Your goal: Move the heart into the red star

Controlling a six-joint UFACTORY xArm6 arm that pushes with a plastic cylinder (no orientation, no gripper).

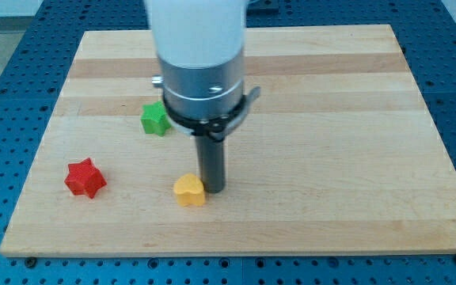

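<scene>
**Rod placed behind the heart for a leftward push**

My tip (212, 190) is set touching the yellow heart (189, 191) on its right side. No gripper is fitted, so nothing is held. The red star (84, 178) lies well apart at the view's left, likely the push direction. A green star (156, 119) sits above.

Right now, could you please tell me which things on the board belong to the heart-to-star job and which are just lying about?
Part of the job:
- yellow heart, at the view's bottom centre
- red star, toward the view's left
- my tip, right beside the heart on its right

Just lying about:
- green star, above them
</scene>
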